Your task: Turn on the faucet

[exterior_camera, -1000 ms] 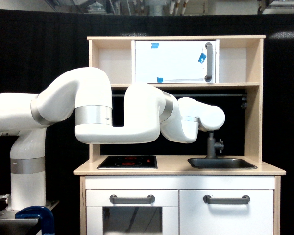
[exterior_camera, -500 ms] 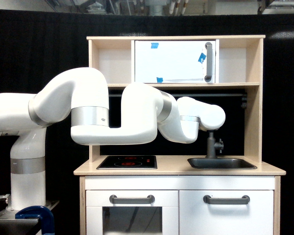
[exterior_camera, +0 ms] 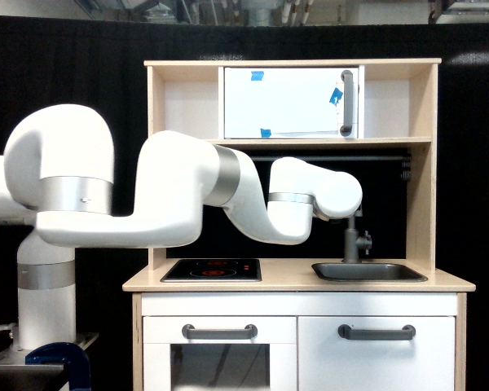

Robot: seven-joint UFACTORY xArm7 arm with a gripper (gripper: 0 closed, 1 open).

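Arm's wrist (exterior_camera: 336, 194) sits at twelve o'clock over the faucet (exterior_camera: 351, 242), jaws hidden, can't tell their state. Next, I'd judge: nudge that side lever (exterior_camera: 365, 241).

On the counter (exterior_camera: 293, 281), the hob (exterior_camera: 211, 270) lies left of the sink (exterior_camera: 368, 271), the faucet (exterior_camera: 352, 241) stands behind the sink, and the arm (exterior_camera: 228, 195) reaches above both.

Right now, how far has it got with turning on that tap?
Reaching looks done: the arm's end is at the faucet, hiding its top. The end effector itself is hidden, so any grip is unclear. No water shows in the sink, and the side knob's setting can't be judged.
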